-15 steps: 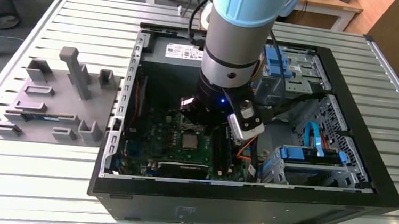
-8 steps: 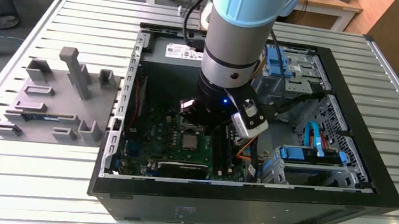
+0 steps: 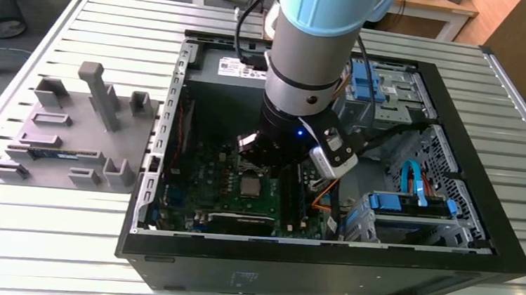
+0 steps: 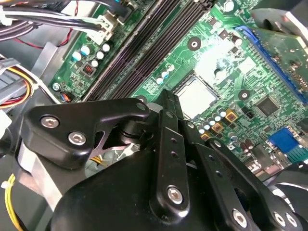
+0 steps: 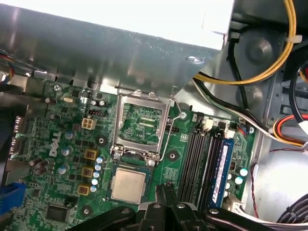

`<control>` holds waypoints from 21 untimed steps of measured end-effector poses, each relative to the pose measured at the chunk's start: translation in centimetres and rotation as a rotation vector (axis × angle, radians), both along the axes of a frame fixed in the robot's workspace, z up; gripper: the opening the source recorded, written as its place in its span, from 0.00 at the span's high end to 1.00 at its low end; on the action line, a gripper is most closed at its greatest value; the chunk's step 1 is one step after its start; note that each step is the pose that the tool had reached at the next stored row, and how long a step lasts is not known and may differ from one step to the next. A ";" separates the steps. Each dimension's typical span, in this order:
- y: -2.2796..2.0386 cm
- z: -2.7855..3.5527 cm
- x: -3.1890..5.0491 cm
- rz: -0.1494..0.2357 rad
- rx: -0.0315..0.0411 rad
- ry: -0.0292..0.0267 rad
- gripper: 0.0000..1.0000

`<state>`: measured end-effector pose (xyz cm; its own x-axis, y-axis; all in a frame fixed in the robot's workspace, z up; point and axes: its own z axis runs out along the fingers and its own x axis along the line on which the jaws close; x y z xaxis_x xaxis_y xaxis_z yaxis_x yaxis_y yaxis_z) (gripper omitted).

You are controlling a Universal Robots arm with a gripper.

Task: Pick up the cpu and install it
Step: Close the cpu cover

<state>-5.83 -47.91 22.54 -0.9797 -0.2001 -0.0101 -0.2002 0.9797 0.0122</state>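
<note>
cpu [image 5: 128,185] lies flat in its socket on the motherboard [image 5: 72,144]; in the exterior view it sits at lower centre of frame, inside the open computer case [image 3: 329,265]. Hinged retention frame [image 5: 139,124] is flipped open just beside it. Hand [image 5: 167,186] hovers near the cpu's edge, fingers pressed together, gripping nothing; memory slots [image 5: 202,159] close by. Judgement: seating is good only if the chip sits level and square; any touch should be straight down, light, no sideways drag
</note>
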 end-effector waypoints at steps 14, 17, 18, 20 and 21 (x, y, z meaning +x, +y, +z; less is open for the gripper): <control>1.42 -0.06 0.62 0.009 0.0274 -0.0069 0.89; 1.92 -0.08 1.04 0.009 0.0286 -0.0070 0.89; 2.08 -0.09 1.15 0.009 0.0288 -0.0070 0.89; 2.27 -0.14 1.19 0.013 0.0293 -0.0069 0.89; 2.31 -0.17 1.19 0.020 0.0297 -0.0068 0.89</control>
